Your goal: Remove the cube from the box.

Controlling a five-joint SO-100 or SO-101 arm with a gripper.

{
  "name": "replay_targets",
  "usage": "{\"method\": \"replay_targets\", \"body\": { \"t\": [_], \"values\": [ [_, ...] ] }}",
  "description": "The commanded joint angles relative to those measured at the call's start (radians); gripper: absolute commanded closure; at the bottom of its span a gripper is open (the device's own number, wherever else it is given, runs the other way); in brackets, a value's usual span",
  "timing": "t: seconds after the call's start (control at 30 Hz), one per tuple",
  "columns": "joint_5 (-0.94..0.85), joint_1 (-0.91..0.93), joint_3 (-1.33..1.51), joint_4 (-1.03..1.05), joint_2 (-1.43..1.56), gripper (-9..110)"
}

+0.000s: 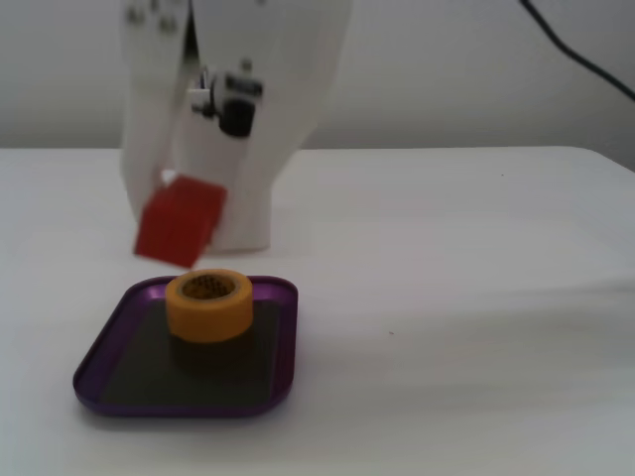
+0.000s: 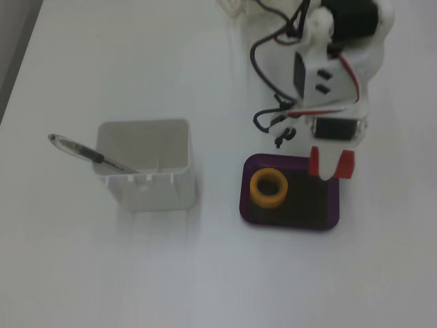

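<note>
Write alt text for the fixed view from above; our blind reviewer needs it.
A white arm's tool holds a red cube above the back edge of a purple tray, where a yellow tape roll sits. To the left, a white container holds a pen.

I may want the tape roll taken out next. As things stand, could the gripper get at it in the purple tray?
Probably not yet: the gripper is shut on the cube. Otherwise the tape roll sits uncovered in the box, open from above.
</note>
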Motion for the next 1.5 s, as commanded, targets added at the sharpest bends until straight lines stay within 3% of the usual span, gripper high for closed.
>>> {"method": "replay_targets", "body": {
  "t": [0.0, 0.43, 0.9, 1.07, 1.47],
  "values": [
    [-0.014, 0.006, 0.012, 0.018, 0.198, 102],
    [-0.026, 0.014, 0.859, -0.034, 0.650, 102],
    [-0.028, 0.005, 1.773, -0.615, 0.994, 102],
    [-0.028, 0.005, 1.914, -0.727, 1.017, 102],
    [-0.026, 0.003, 1.939, -0.739, 1.009, 99]
  ]
}}
